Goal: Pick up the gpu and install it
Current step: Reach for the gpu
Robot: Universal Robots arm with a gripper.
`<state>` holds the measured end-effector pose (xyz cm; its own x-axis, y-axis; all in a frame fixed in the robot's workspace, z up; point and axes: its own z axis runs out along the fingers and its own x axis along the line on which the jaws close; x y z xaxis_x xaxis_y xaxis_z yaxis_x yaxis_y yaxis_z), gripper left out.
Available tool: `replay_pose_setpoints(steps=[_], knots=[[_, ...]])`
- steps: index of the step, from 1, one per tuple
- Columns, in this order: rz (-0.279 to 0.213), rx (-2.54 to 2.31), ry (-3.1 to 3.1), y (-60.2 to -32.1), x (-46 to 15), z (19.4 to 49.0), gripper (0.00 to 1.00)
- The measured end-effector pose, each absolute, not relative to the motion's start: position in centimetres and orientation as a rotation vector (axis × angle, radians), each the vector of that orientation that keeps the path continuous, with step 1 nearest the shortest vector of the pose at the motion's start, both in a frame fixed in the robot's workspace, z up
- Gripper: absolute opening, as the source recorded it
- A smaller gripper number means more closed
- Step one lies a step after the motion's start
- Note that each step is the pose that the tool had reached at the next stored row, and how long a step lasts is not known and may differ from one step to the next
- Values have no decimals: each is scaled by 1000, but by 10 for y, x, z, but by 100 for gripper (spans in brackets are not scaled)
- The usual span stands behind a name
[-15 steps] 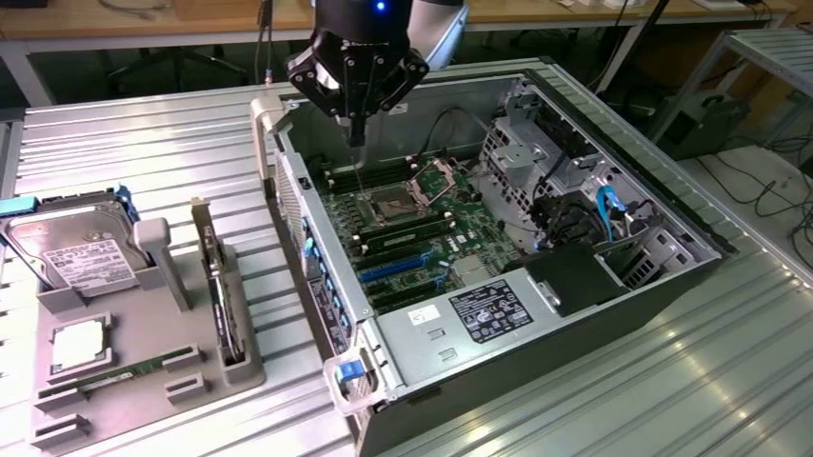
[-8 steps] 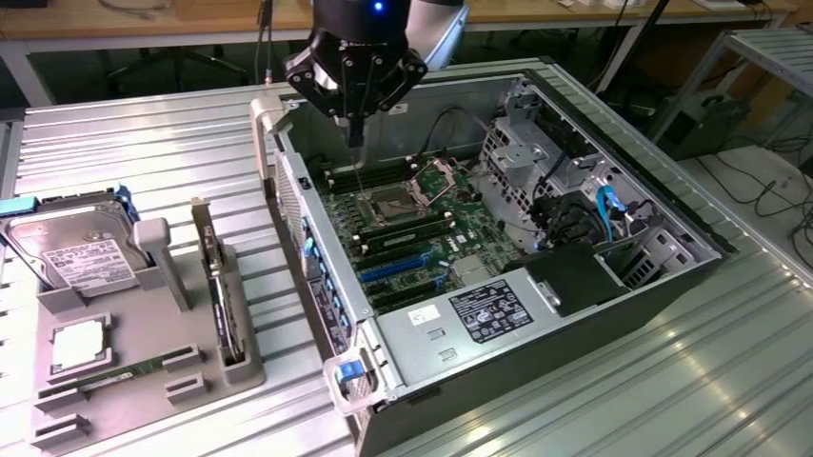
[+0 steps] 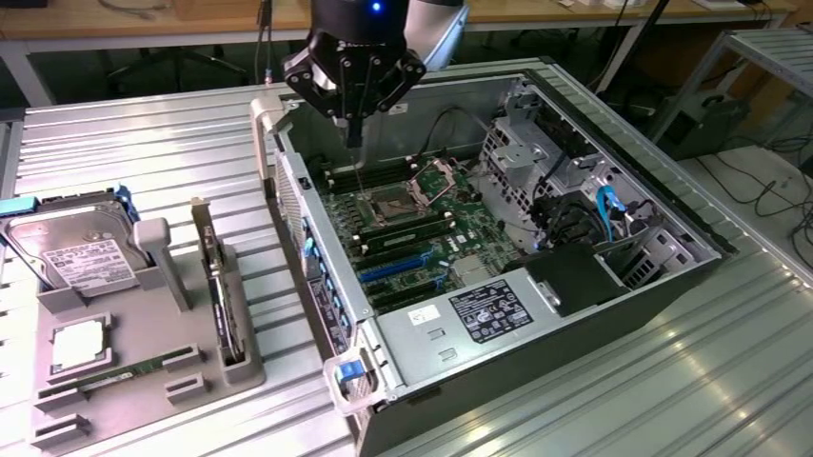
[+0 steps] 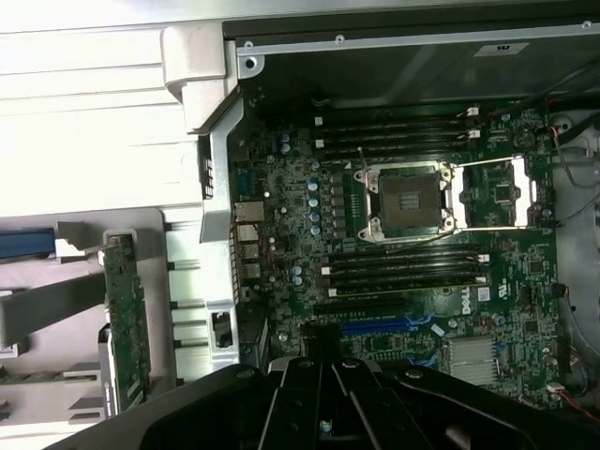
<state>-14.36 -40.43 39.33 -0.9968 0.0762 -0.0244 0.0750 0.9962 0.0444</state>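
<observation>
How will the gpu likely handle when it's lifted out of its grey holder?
The gpu is a thin flat board, so probably stiff and light. Standing on edge in the grey holder, it may tip if nudged sideways. Its exposed components look fragile.

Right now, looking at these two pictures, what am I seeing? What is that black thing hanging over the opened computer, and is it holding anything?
The black thing is the gripper of a robot arm, its "hand". One picture comes from a camera standing off the arm. The other comes from a camera on the arm's wrist, looking down into the open computer case at its motherboard. The gripper hangs over the case with its fingers shut and empty. On the exterior view's left, a grey holder carries parts: a hard drive, a green memory stick and the gpu, a thin card standing on edge, not yet picked up.
</observation>
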Motion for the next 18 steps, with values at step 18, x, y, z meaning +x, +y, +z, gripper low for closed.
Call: replay_pose_setpoints(steps=[18], knots=[[68, 118, 3113, -406, -148, 393, 11]])
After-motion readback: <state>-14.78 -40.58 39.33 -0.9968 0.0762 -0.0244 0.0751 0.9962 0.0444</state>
